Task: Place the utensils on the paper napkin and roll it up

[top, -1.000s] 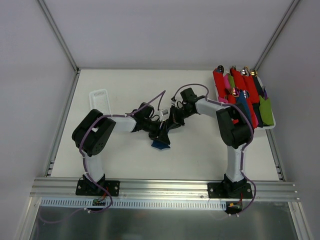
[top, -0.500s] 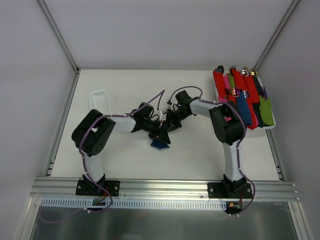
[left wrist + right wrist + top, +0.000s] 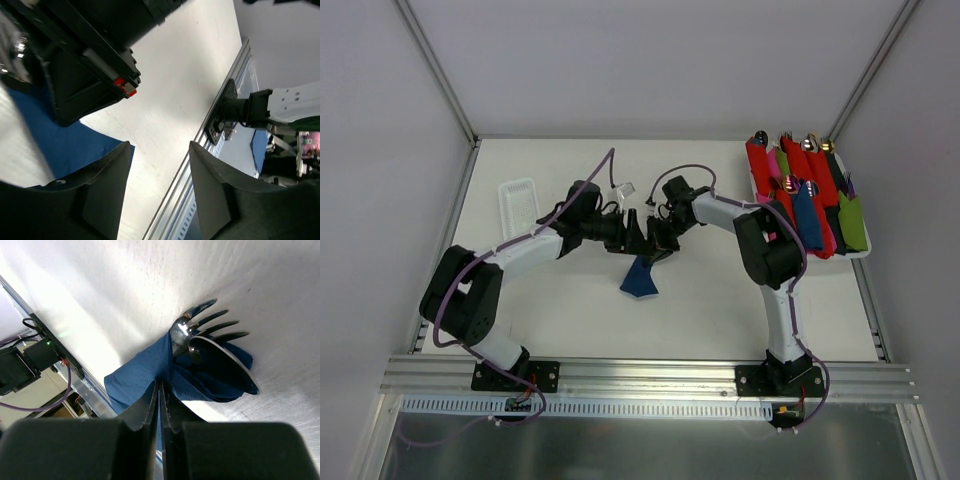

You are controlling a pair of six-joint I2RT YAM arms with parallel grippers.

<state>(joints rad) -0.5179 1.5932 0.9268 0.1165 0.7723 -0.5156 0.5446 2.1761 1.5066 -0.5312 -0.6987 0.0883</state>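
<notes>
The paper napkin (image 3: 135, 382) is a loose navy roll with the utensils (image 3: 197, 327) inside it. Fork tines and a dark spoon bowl poke out of the open end, just beyond the tips of the right gripper (image 3: 160, 386). That gripper is pinched closed on a fold of the napkin near the middle of the roll, and blue paper spills to either side of it. The left gripper (image 3: 160, 150) is spread wide and holds nothing. A corner of the napkin lies just beside one of its fingers, and the right gripper's black body is close in front of it. Under it all is the white desk (image 3: 570, 300).

The roll looks slack, and only that thin fold holds it. If the right gripper pulls or lifts, the paper may tear or slide along the cutlery, and the fork and spoon could slip out of the open end. If it lets go before the left gripper presses on the roll, the napkin will likely spring open. The two grippers are also crowded together — a careless move by either could knock the other or drag the napkin askew.
</notes>
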